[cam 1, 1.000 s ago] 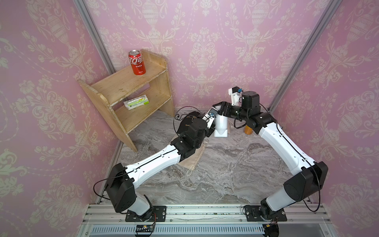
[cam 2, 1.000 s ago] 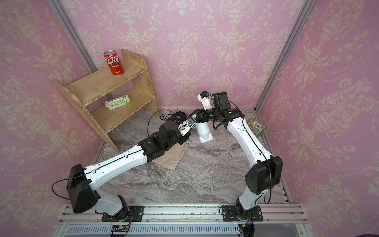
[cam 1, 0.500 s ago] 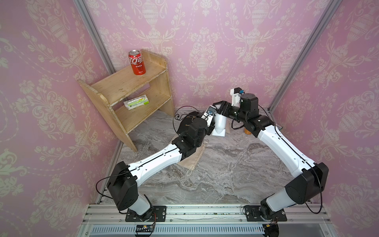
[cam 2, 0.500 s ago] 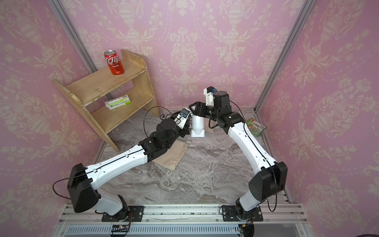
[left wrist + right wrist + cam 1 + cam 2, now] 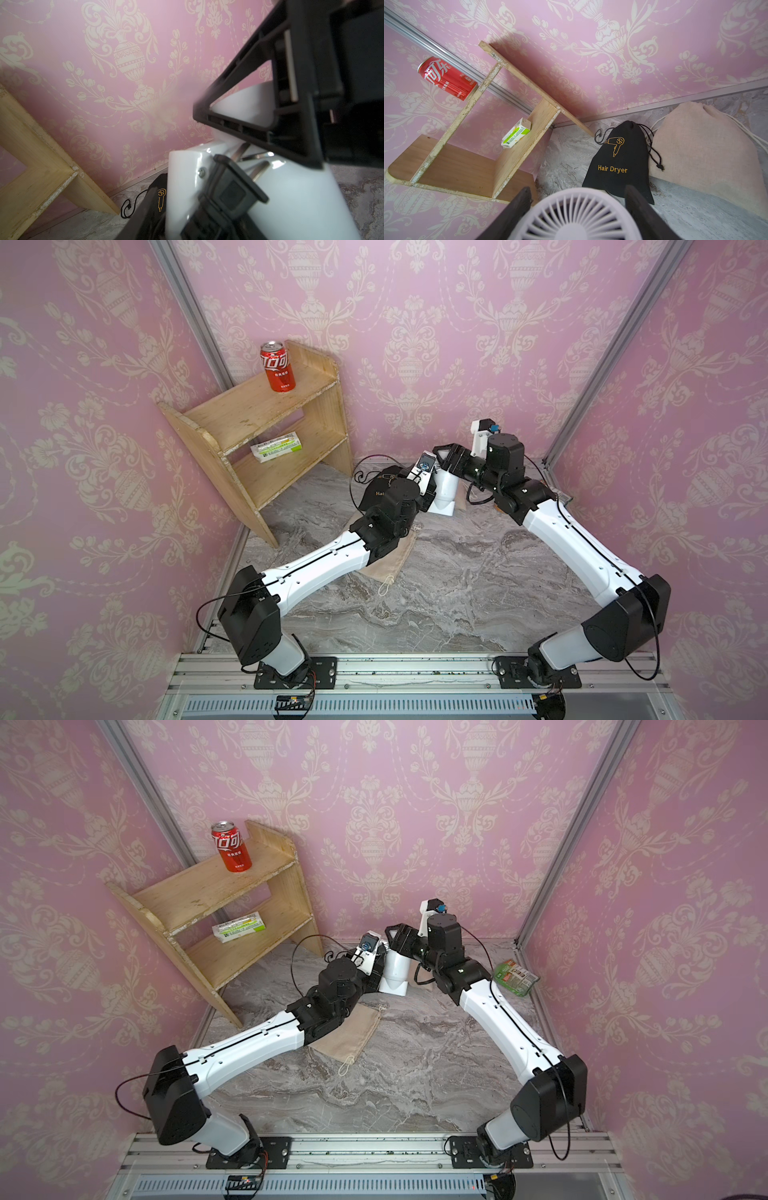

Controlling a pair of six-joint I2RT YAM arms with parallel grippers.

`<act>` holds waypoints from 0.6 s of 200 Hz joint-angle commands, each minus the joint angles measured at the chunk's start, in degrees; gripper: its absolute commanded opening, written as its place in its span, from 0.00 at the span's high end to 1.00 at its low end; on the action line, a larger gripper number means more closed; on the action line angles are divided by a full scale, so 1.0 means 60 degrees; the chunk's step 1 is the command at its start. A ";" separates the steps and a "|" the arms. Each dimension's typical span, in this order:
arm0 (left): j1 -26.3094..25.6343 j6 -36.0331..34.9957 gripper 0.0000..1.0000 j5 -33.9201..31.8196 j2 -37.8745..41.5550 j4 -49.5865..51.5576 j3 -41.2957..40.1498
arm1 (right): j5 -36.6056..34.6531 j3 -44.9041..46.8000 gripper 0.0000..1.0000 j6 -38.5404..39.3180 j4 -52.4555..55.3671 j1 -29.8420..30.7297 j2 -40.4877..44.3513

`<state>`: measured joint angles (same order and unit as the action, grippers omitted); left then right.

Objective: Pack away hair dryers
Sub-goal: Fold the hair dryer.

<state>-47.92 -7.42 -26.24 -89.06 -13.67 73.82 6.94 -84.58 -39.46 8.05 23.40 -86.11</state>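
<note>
1. In both top views my right gripper is clamped on the upper barrel of a white hair dryer, which hangs upright below it. My left gripper sits tight beside the dryer. A flat beige pouch lies back under that arm and looks empty.
2. Left wrist: the dryer and its black plug fill the view. My own fingers show at the bottom, gripping the dryer.
3. Right wrist: the fan grille sits between my fingers. Just beyond them are a black pouch and a bulging beige pouch, both cinched, contents hidden. I'd say two are packed and this one is left.
</note>
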 commanded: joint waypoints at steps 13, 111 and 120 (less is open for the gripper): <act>-0.0083 0.0979 0.89 -0.0087 0.0102 -0.0844 -0.0212 | -0.1006 -0.0131 0.33 -0.0532 -0.0471 0.0048 0.0721; -0.0187 0.0539 0.89 0.1101 0.0626 -0.0158 -0.0907 | 0.1148 -0.0973 0.04 0.1188 0.1327 -0.1149 0.0958; -0.0187 0.0588 0.89 0.1159 0.0655 -0.0112 -0.0907 | 0.1441 -0.0861 0.04 0.1325 0.1571 -0.1262 0.1005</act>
<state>-48.93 -5.41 -21.61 -88.82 -12.86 68.27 9.19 -89.27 -36.56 11.51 16.88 -82.17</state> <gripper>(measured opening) 0.485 0.959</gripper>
